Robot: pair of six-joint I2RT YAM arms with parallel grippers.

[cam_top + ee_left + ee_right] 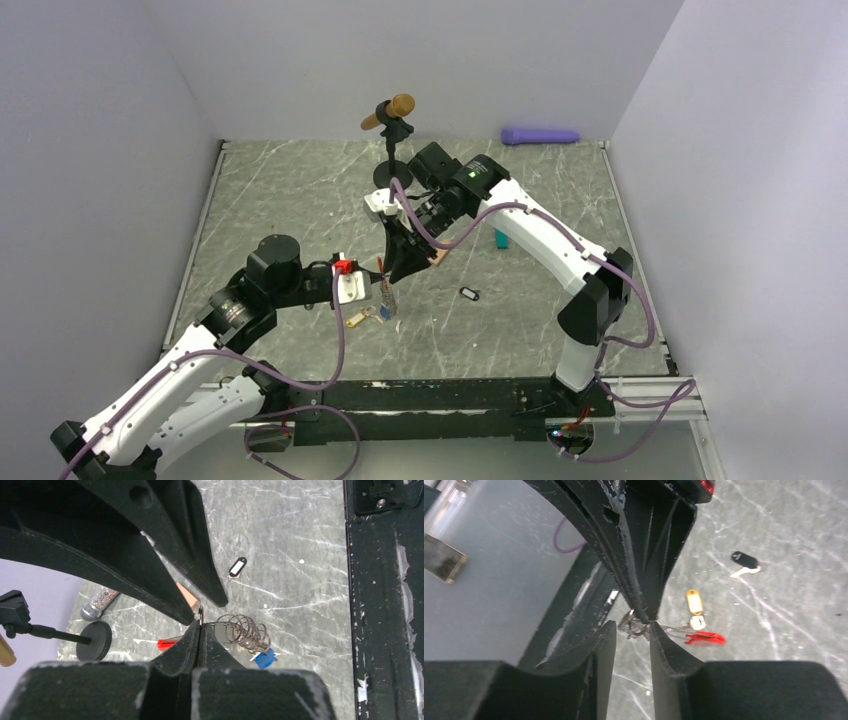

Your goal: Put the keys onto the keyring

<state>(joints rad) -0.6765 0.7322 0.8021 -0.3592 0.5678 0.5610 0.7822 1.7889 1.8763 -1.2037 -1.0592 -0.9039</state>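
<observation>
The keyring is a silvery wire coil (245, 630) with a red clip (167, 642) hanging above the table. My left gripper (200, 621) is shut on the coil's wire end, and a small metal loop sticks up at its tips. A blue-tagged key (265, 657) hangs at the coil's far end. A yellow-tagged key (694, 601) lies beside the red clip (705, 638). My right gripper (631, 624) is open and reaches down from above, its jaws apart on either side of the left fingertips and the coil (630, 627). A black-tagged key (469, 293) lies loose to the right.
A black stand (388, 175) with a wooden handle stands behind the grippers. A purple tube (540, 135) lies at the back wall. A teal block (500, 238) sits under the right arm, and a tan piece (437, 258) is beside the right fingers. The black frame (385, 605) borders the near edge.
</observation>
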